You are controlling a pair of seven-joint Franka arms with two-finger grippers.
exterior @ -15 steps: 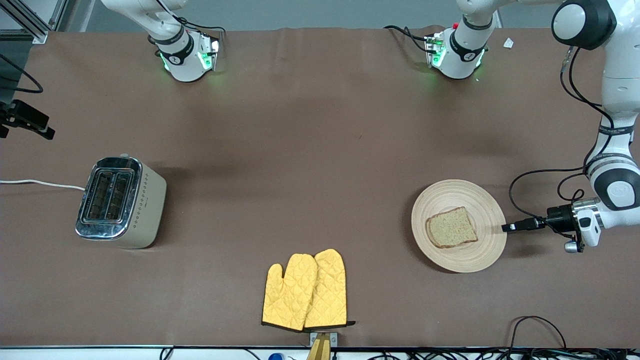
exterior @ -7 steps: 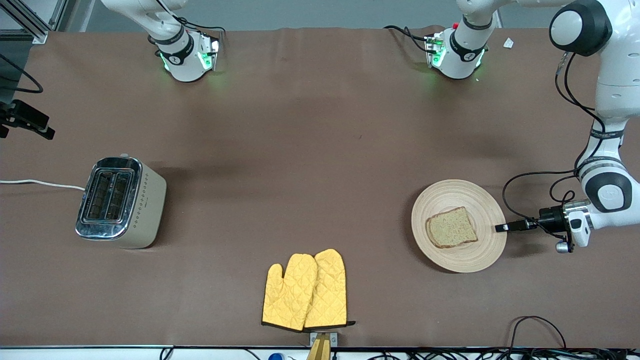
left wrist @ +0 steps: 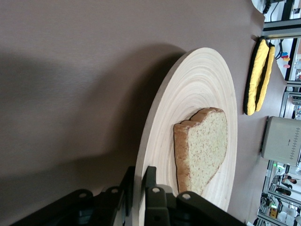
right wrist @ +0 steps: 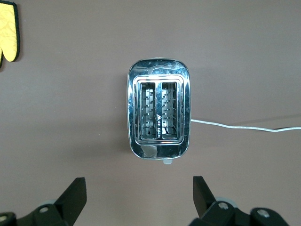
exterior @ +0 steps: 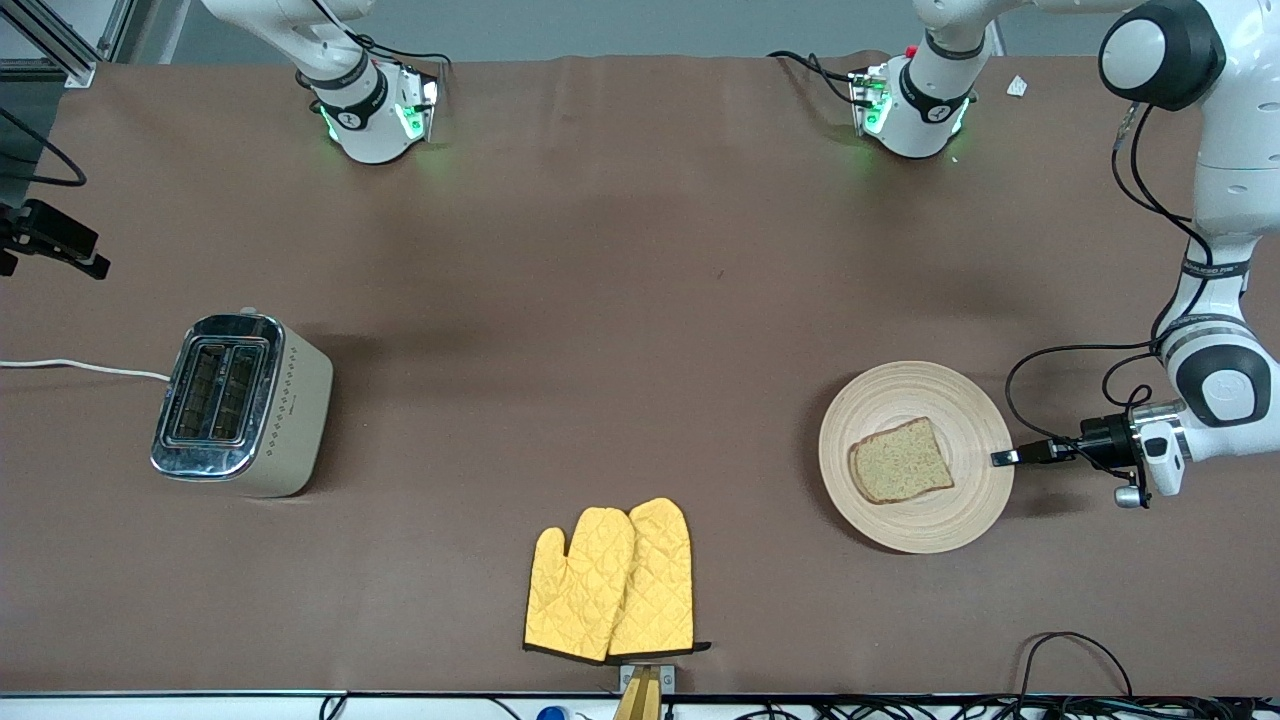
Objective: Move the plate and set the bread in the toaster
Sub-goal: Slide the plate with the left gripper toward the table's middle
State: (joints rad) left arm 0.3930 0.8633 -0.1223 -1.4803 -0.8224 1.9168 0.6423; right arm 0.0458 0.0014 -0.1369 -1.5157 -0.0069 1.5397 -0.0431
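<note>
Plate (exterior: 917, 456) nudged toward the toaster (right wrist: 158, 114), left gripper (left wrist: 138, 181) fingers clamping its rim, right gripper (right wrist: 139, 197) spread above.

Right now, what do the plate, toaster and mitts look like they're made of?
Plate: pale wood, matte, judging by the concentric turned grooves; the left claw is shut on its rim. Toaster: shiny chrome-like top that mirrors light, with matte beige sides, metal or plastic unclear. Mitts: yellow quilted fabric, diamond stitching, dark edging.
</note>
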